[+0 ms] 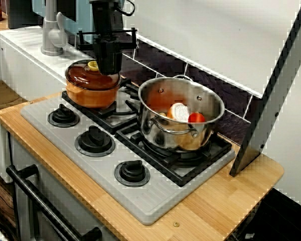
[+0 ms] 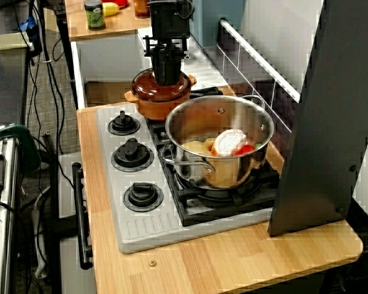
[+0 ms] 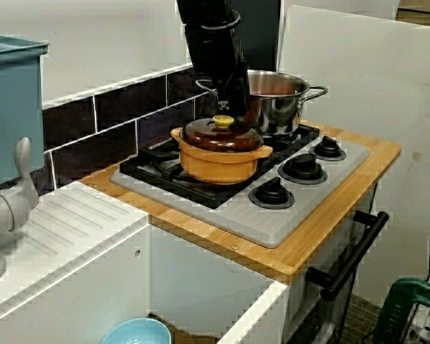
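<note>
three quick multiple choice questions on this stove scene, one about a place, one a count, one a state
1. Where is the gripper?
A) over a sink
B) just above the lid of the orange pot
C) down by an oven handle

2. How many black knobs are on the stove?
A) two
B) five
C) three

3. What state is the steel pot in?
A) uncovered, with food pieces inside
B) covered with a lid
C) tipped on its side

Answers:
1 B, the gripper hangs right beside the lid's yellow knob.
2 C, three stand in a row along the front edge.
3 A, it stands upright and its open top shows a white piece and a red piece.
</note>
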Robot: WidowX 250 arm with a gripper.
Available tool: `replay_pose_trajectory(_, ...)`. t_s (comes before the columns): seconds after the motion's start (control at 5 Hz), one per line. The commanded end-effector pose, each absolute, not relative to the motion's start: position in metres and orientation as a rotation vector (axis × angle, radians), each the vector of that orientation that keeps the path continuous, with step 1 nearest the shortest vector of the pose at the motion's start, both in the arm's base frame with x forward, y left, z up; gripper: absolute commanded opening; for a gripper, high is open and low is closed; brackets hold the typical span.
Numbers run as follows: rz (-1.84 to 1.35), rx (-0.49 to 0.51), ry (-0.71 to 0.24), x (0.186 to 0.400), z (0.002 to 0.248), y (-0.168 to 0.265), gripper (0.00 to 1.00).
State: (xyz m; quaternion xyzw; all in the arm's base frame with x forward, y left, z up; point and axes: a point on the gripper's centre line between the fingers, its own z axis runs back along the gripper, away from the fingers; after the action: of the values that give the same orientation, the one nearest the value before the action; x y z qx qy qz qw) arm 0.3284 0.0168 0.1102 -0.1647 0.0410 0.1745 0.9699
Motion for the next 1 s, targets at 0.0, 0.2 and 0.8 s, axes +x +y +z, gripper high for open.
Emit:
replay_pose_trajectory(0.0, 0.364, -0.318, 0.015, 0.324, 0.126, 0.030, 0.00)
replay_pose_trajectory(0.2, 0.378, -0.289, -0.013, 0.321, 0.130, 0.044, 0.00)
replay_pose_trajectory(0.8, 0.389, -0.258, 0.006, 0.325, 0.141, 0.076, 0.00)
